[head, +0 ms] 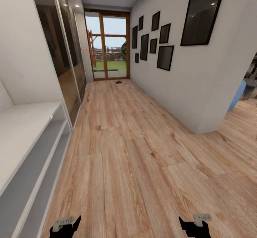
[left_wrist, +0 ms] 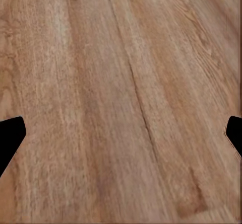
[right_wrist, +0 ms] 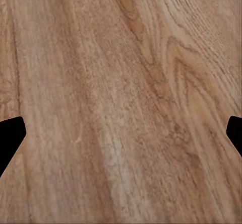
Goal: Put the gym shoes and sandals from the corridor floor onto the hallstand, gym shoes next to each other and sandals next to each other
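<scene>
Corridor surveyed; both claws empty.

A pale shelf unit (head: 25, 152) is seen along the left wall. The left claw (head: 65, 227) and right claw (head: 194, 225) are held wide over the corridor floor (head: 135, 152). A small dark item (head: 118, 82), possibly the sandals, is noted at the floor's far end by the glass door (head: 107, 45).

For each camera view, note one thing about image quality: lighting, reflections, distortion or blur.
Head view: wide-angle stretch toward the edges, ceiling spotlights mirrored in the glossy dark wardrobe doors, bright daylight at the far glass door. Left wrist view: the corridor floor looks soft, its grain smeared. Right wrist view: evenly lit, no hard shadows.
</scene>
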`<state>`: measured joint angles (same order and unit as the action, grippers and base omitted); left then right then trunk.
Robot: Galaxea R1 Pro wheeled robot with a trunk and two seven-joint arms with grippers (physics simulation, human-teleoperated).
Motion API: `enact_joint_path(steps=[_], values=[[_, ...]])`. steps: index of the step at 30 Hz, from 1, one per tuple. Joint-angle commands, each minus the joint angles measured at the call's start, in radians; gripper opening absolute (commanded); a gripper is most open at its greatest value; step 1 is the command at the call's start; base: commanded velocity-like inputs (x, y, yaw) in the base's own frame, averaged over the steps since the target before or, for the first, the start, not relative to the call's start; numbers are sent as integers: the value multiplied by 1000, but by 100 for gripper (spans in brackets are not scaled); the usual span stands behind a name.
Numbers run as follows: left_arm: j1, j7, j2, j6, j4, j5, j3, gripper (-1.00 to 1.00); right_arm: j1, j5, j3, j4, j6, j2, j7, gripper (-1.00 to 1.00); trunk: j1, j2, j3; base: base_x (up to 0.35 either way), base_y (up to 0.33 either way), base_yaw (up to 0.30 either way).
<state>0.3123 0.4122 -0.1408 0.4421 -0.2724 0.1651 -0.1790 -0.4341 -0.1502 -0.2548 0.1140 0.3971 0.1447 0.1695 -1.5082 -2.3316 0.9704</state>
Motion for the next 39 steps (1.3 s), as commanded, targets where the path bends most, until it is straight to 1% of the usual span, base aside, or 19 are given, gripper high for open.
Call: enact_joint_path(steps=[1,3,5,6,7,11,13,14,16,17,18,22,24,31,39], values=[[1,10,3,-1,-1,10,-2,100,-1,-9,-9,-1,3,0,4,100,0,0,1,11,0,-41],[3,6,21,-3,-6,10,-2,100,-1,-9,-9,-1,3,-1,4,100,0,0,1,6,0,-21],[6,-6,31,-4,-8,10,-2,100,-1,-9,-9,-1,3,-2,4,100,0,0,1,3,0,-11],[9,-30,43,-4,-8,9,-2,100,-1,-8,-9,-1,3,-2,4,100,0,0,1,2,0,-7],[17,-152,72,-5,-10,9,-1,100,-1,-8,-9,1,3,-3,4,100,0,0,1,1,0,-2],[19,-268,97,-5,-11,5,2,100,-1,-8,-10,3,3,-3,4,100,0,0,1,0,0,-1],[19,-314,109,-5,-11,-4,4,100,-1,-8,-10,4,3,-3,4,100,0,0,1,0,0,0],[17,-374,129,-4,-9,-56,14,100,-1,-8,-10,6,4,-5,-2,100,0,0,1,0,0,0],[13,-385,133,-3,-9,-81,19,100,-1,-8,-10,7,4,-5,-11,100,0,0,1,0,0,0],[10,-392,135,-3,-9,-105,23,100,-1,-8,-10,7,5,-5,-25,100,0,0,1,0,0,0],[9,-395,136,-3,-8,-115,25,100,-1,-8,-10,7,6,-5,-34,100,0,0,1,0,0,0],[6,-402,139,-2,-7,-144,28,100,-1,-9,-9,5,17,-5,-73,100,0,0,1,0,0,0],[4,-403,142,-2,-8,-158,31,100,-1,-10,-9,2,43,-6,-106,100,0,0,1,99,0,0],[4,-402,160,-2,-8,-167,32,100,-1,-12,-8,1,54,-5,-111,100,0,0,1,286,0,0],[4,-402,163,-2,-8,-168,32,100,-1,-12,-8,1,55,-6,-113,100,0,0,1,330,0,0]])
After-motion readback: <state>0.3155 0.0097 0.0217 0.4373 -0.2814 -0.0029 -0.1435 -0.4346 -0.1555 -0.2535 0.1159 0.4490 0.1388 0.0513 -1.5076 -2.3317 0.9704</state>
